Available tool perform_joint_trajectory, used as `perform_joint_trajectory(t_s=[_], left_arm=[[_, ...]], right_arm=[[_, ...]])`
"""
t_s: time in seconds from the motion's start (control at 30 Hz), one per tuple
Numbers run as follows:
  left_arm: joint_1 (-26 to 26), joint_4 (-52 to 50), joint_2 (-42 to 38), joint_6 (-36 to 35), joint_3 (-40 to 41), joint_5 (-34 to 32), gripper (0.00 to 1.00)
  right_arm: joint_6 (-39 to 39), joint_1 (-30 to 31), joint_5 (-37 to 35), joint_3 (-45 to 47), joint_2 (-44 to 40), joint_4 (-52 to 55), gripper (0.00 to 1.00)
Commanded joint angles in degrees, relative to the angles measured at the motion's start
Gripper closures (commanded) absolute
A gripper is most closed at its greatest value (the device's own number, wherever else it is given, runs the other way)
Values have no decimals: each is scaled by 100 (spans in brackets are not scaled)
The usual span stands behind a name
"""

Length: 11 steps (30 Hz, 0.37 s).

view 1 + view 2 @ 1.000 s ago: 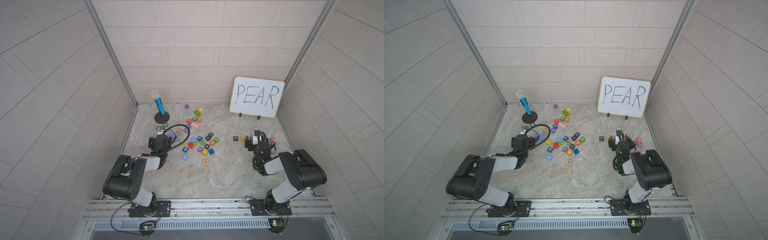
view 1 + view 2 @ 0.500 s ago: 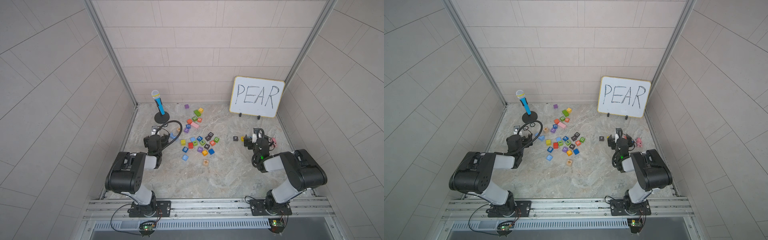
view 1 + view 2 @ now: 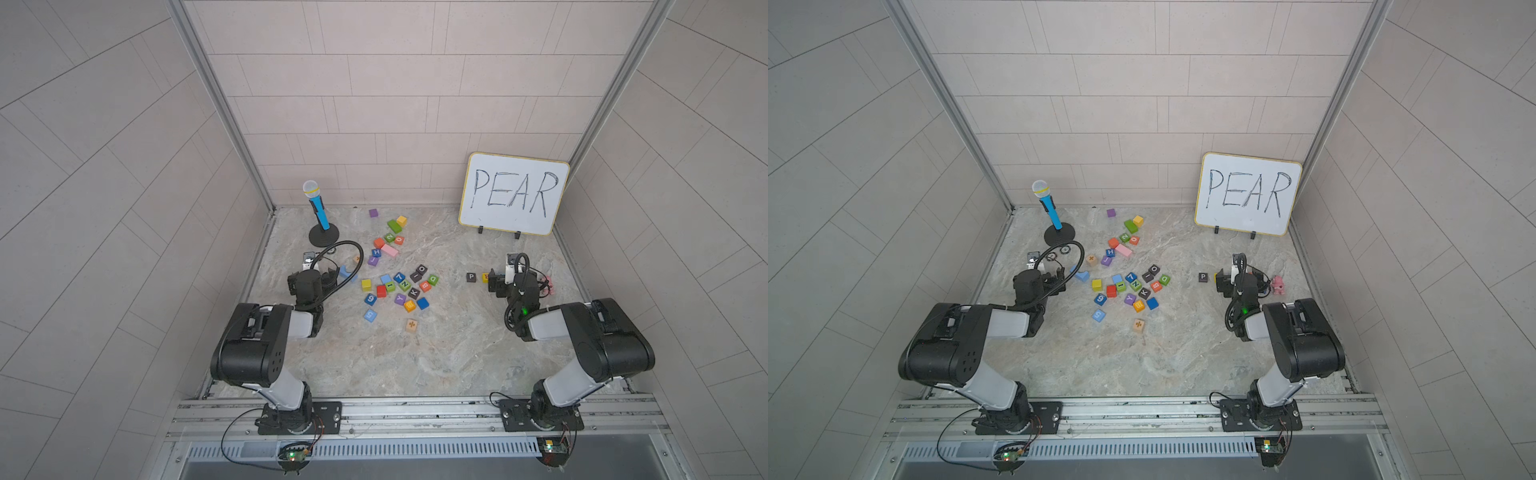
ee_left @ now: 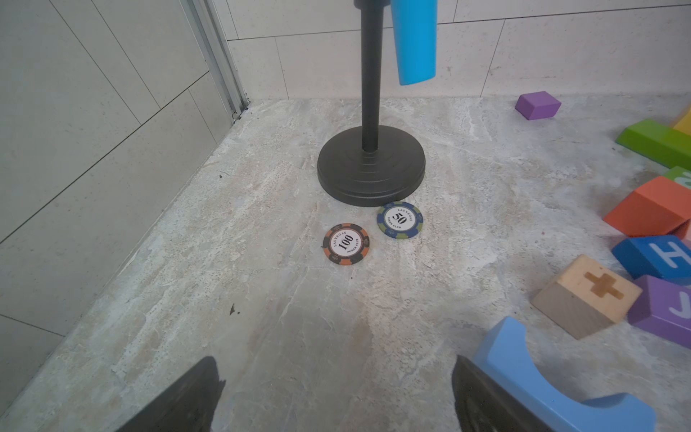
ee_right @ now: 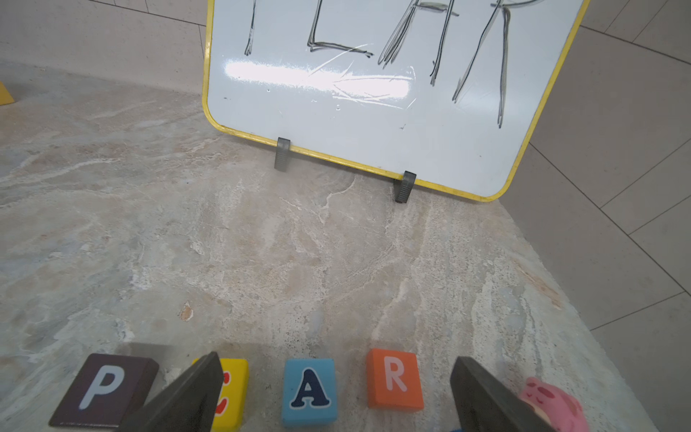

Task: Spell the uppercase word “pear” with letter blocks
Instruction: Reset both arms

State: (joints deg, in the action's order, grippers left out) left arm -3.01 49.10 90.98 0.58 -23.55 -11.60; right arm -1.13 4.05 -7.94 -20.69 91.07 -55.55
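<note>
The black P block (image 5: 106,389), yellow E block (image 5: 235,389), light blue A block (image 5: 309,391) and orange R block (image 5: 394,379) lie in a row on the tabletop (image 5: 261,243), just beside one another, in front of the whiteboard (image 5: 374,93) reading PEAR. The right hand (image 5: 335,374) hovers over the row, released and empty, with one jaw covering part of the E block. A pink toy (image 5: 553,404), perhaps a small figure, lies beside the other jaw. Well apart, the left hand (image 4: 334,368) is likewise released and empty. A blue arch block (image 4: 531,366) sits just beside it, with two poker chips (image 4: 346,244) and a microphone stand (image 4: 371,168) beyond.
</note>
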Motion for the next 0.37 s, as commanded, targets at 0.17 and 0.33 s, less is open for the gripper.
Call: perform_joint_trajectory(t_s=[0.17, 0.33], left_arm=[[21, 201, -20, 47, 16, 61, 0], [30, 231, -29, 39, 26, 66, 0]], right_arm=[[91, -73, 158, -71, -83, 114, 0], [99, -91, 162, -54, -81, 84, 0]])
